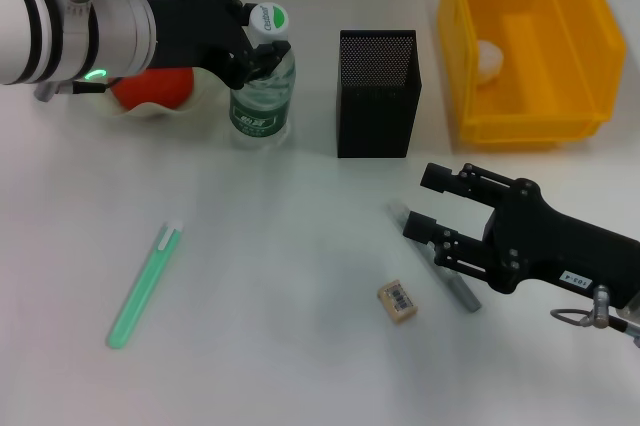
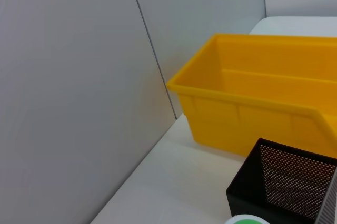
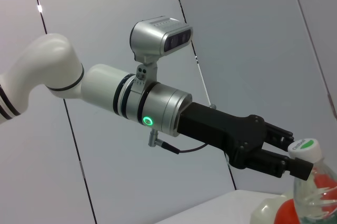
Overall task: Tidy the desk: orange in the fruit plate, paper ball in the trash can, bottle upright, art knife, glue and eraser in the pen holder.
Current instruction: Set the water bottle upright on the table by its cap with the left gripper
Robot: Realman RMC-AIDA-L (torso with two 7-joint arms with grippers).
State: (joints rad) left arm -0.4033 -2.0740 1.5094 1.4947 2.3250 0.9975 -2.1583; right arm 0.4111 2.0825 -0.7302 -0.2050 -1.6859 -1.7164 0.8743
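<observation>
The bottle (image 1: 262, 86) stands upright at about eleven o'clock on the desk, between the fruit plate (image 1: 205, 96) and the pen holder (image 1: 377, 93), its cap uppermost. Its neck is flanked by the fingers of the left gripper (image 1: 262, 49); whether they are pressed on it or just parted cannot be told. The orange (image 1: 152, 89) is seen in the fruit plate, and a paper ball (image 1: 486, 58) lies in the trash can (image 1: 530, 41) at one o'clock. The bottle step is therefore judged to be at its close, with the stationery left to be done.

The right gripper (image 1: 425, 208) is held with its fingers spread over the far end of the art knife (image 1: 445, 269) at about four o'clock. The knife's long axis runs from ten o'clock to four o'clock. The next move is judged to call for a descent and a closing across the knife's width.

The eraser (image 1: 397, 301) lies just beside the knife. The glue (image 1: 144, 284) lies at eight o'clock, its white tip pointed to one o'clock.
</observation>
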